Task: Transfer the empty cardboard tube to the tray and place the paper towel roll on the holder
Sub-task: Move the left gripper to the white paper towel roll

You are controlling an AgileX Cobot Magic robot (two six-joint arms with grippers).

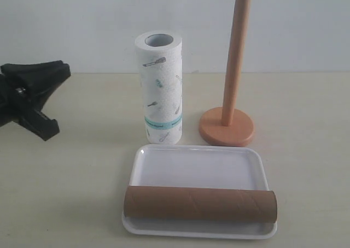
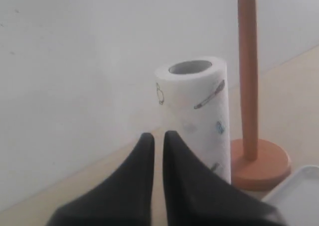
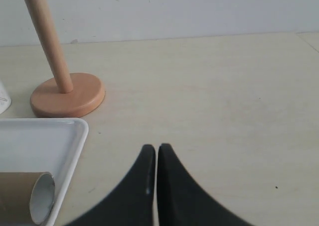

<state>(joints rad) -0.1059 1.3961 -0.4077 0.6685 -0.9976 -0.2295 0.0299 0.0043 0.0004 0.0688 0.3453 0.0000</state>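
The brown empty cardboard tube (image 1: pixel 199 204) lies on its side across the near end of the white tray (image 1: pixel 197 166); its open end (image 3: pixel 41 198) shows in the right wrist view. The printed paper towel roll (image 1: pixel 159 89) stands upright on the table behind the tray, left of the wooden holder (image 1: pixel 234 68), whose dowel is bare. My left gripper (image 1: pixel 64 72) hovers at the far left, well apart from the roll (image 2: pixel 199 101), with only a thin gap between its empty fingers (image 2: pixel 158 136). My right gripper (image 3: pixel 153 147) is shut and empty over bare table beside the tray (image 3: pixel 40 141).
The beige tabletop runs back to a plain white wall behind the roll and holder. The holder's round base (image 3: pixel 67 95) sits just beyond the tray's far right corner. The right gripper does not show in the exterior view.
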